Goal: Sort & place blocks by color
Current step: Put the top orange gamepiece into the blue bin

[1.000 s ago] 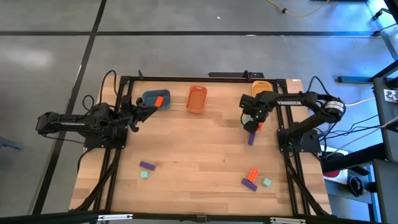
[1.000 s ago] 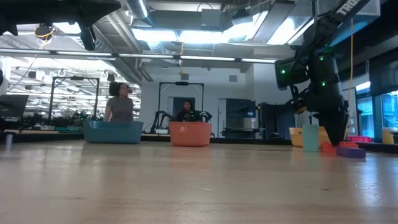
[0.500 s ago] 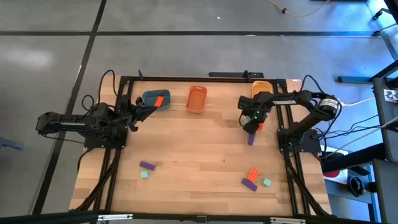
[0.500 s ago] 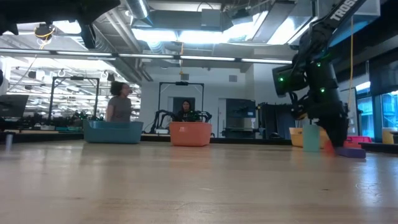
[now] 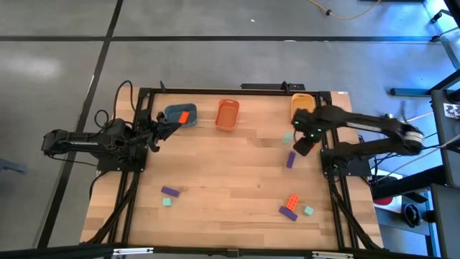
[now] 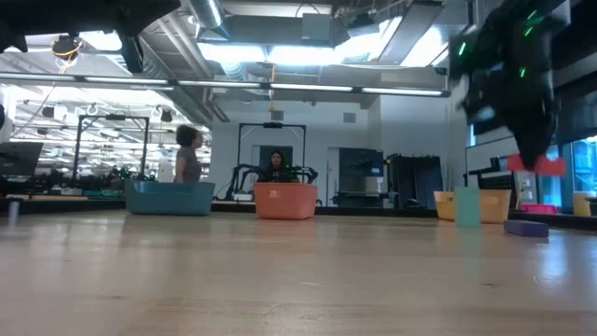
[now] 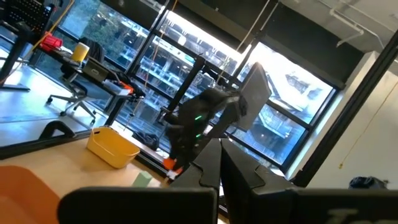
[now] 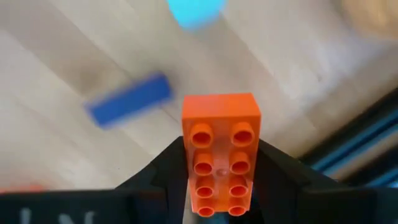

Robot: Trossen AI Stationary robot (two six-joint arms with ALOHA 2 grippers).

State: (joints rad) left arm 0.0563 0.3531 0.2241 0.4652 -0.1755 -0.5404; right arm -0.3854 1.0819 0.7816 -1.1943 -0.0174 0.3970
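orange-red brick [image 8: 220, 154] in right hand [image 8: 219, 186]

Three trays [image 5: 228, 115] line the counter's [image 5: 230, 180] far edge; loose blocks [image 5: 290, 206] lie near, left and right, one brick [image 5: 183, 117] inside the left tray.

This is a robotics lab in an open industrial hall. A wooden table [image 5: 230, 173] in a black metal frame stands on a grey concrete floor [image 5: 215, 43] marked with dark tape lines, cables trailing off at 3 o'clock. Level across the table, the room behind shows exposed ceiling ducts [image 6: 233, 70] and strip lights, long benches crowded with gear at 9 o'clock, another black frame rig [image 6: 270, 159] at 12 o'clock, and two people [image 6: 187, 154] beyond the trays. The left wrist view takes in tall glazed walls [image 7: 155, 68], an office chair [image 7: 78, 102] and a desk
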